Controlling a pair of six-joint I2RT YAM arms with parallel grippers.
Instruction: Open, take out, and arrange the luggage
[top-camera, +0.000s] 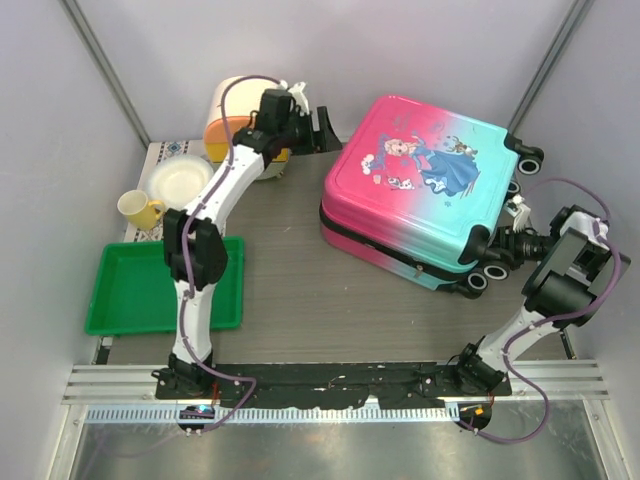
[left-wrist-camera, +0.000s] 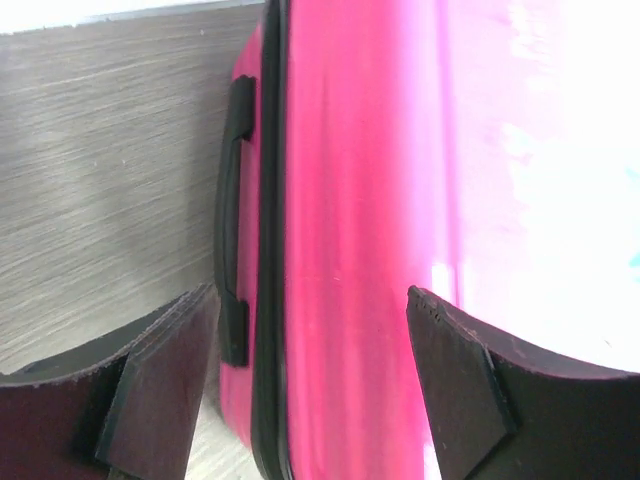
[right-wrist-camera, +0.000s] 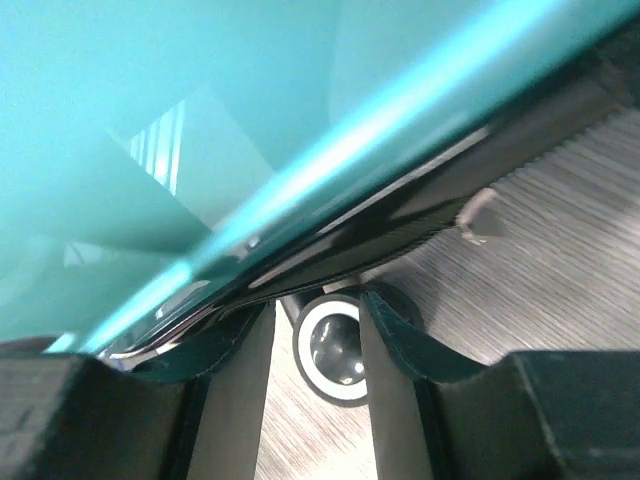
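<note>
The large hard-shell pink and turquoise suitcase with the cartoon princess print lies flat and closed on the right half of the grey wood-grain table. Its pink end points toward the far left and its black wheels sit at the turquoise end, toward my right arm. The black zip band runs unbroken round its side.

My left gripper sits at the far pink corner. From its wrist camera I see the left gripper with its jaws spread wide, nothing between them, the pink shell and the black carry handle straight ahead.

My right gripper is at the wheel end. In its own view the fingers stand partway apart under the turquoise shell and one black-and-white wheel shows in the gap – I cannot tell whether they clamp it. A small metal zip pull hangs off to the right.

Further out on the left are a round cream-and-orange box, a white dish, a yellow mug and a shallow green plastic tray.
</note>
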